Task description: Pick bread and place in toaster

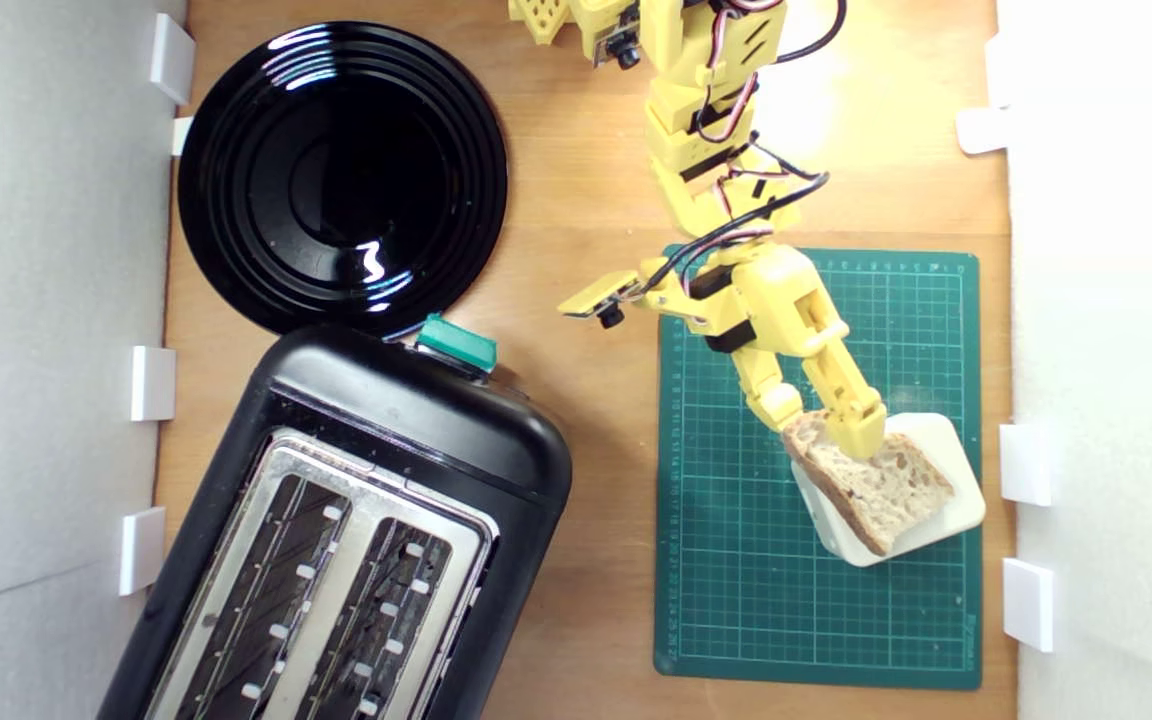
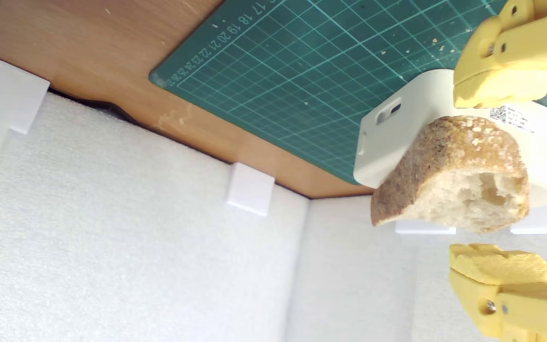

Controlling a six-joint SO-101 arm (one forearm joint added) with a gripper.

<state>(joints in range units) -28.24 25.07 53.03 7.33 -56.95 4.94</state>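
End effector (image 1: 829, 425): jaws spread apart, straddling the bread (image 1: 871, 482); in the wrist view a gap shows between each yellow tip and the slice, so no grip is established. The bread lies on the cream box (image 1: 951, 452), crust end toward the arm, the box standing on the green cutting mat (image 1: 736, 560) at the exterior view's right.

Progress, as judged: approach made, grasp not closed, lift, carry and insertion all outstanding. The toaster (image 1: 356, 540) sits well apart at the exterior view's lower left, set at an angle, both slots showing no bread, green lever knob (image 1: 456, 343) at its upper end. A black plate (image 1: 341, 175) lies just beyond it on the counter (image 1: 586, 420).

Arm pose: reaching down from the top edge of the exterior view, wrist bent toward the lower right, fingers nearly level, astride the slice.
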